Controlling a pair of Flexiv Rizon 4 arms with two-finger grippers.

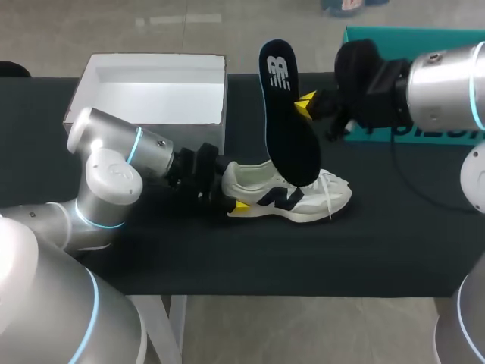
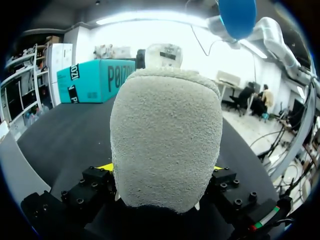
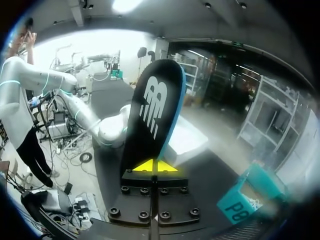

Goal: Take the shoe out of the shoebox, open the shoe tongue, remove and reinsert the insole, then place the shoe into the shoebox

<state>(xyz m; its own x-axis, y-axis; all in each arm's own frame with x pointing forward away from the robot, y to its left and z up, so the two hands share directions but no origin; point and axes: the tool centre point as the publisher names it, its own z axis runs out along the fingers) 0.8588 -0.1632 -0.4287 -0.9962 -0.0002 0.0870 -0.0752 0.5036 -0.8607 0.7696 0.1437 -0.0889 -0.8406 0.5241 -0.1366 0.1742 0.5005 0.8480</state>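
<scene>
A cream shoe with a dark logo stands on its sole on the black table, toe to the right. My left gripper holds it at the heel. In the left wrist view the grey heel fills the space between the yellow fingertips. My right gripper is shut on the edge of the dark insole and holds it upright above the shoe. In the right wrist view the insole stands up from the closed tips of the right gripper. The open white shoebox sits at the back left.
A teal box stands at the back right behind my right arm, and shows as the teal box beyond the shoe in the left wrist view. The table's front edge runs well below the shoe.
</scene>
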